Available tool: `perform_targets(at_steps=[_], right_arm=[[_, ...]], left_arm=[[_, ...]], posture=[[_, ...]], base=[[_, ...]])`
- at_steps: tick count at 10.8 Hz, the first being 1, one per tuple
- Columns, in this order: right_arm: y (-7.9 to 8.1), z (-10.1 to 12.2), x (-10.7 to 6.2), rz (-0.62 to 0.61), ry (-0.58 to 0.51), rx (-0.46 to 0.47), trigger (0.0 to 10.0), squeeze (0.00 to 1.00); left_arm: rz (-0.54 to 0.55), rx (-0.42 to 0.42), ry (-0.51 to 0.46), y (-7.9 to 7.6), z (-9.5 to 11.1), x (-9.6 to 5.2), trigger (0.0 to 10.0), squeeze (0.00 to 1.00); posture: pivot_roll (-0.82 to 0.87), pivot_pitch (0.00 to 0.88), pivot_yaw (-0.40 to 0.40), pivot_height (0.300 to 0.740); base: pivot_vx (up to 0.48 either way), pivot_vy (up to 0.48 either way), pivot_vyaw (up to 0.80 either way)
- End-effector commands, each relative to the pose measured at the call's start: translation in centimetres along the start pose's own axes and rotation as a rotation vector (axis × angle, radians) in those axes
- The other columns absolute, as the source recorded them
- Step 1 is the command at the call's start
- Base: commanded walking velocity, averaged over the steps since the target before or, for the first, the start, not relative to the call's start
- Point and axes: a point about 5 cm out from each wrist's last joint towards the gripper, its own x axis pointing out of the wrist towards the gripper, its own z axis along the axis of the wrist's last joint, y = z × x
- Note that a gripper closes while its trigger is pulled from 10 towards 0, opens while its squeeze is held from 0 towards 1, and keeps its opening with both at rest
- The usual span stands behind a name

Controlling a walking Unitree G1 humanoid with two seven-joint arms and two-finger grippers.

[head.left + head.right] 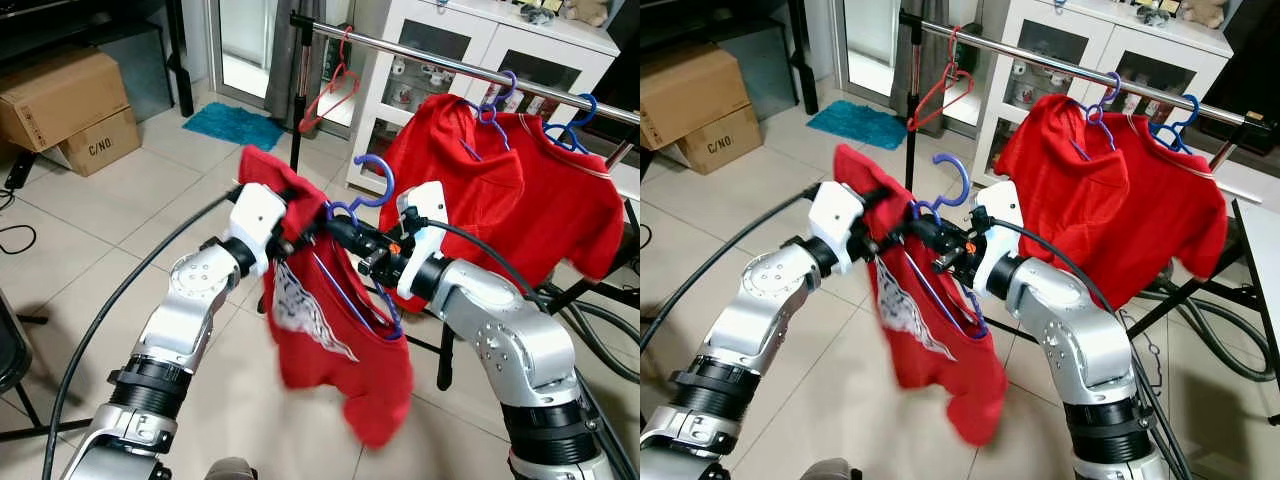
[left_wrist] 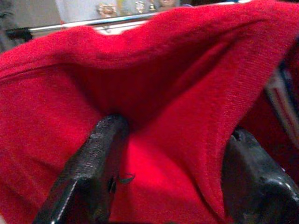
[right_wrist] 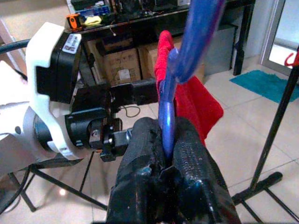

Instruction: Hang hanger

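right tool (image 1: pixel 345 232) at the centre of the left eye view pinches the blue hanger (image 1: pixel 372 182) below its hook; left tool (image 1: pixel 300 215) is open at the red shirt (image 1: pixel 335 350) draped on it, below the clothes rail (image 1: pixel 450 68) at upper right. left wrist view: fingers (image 2: pixel 91 168) stand apart at red cloth. right wrist view: fingers (image 3: pixel 194 172) squeeze the hanger stem.

silver arms (image 1: pixel 190 310) (black cables, seemingly)
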Motion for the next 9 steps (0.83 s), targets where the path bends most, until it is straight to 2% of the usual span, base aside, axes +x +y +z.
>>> perform_targets(at_steps=[1,4,9], right_arm=[[-0.52,1.35,-0.28,0.003,-0.046,-0.005,0.0,0.0],[-0.85,1.56,-0.58,0.027,-0.058,0.026,0.0,0.0],[-1.2,1.58,-0.61,0.035,-0.062,0.054,0.0,0.0]], left_arm=[[0.036,0.004,-0.027,0.11,0.58,0.32,0.0,0.0],[0.126,-0.002,-0.039,0.31,0.5,0.28,0.0,0.0],[0.12,-0.014,-0.079,0.1,0.9,0.25,0.0,0.0]], posture=[[0.09,0.0,-0.147,0.74],[0.09,0.0,-0.159,0.74],[0.1,0.0,-0.162,0.74]], base=[[0.0,0.0,0.0],[0.0,0.0,0.0],[0.0,0.0,0.0]])
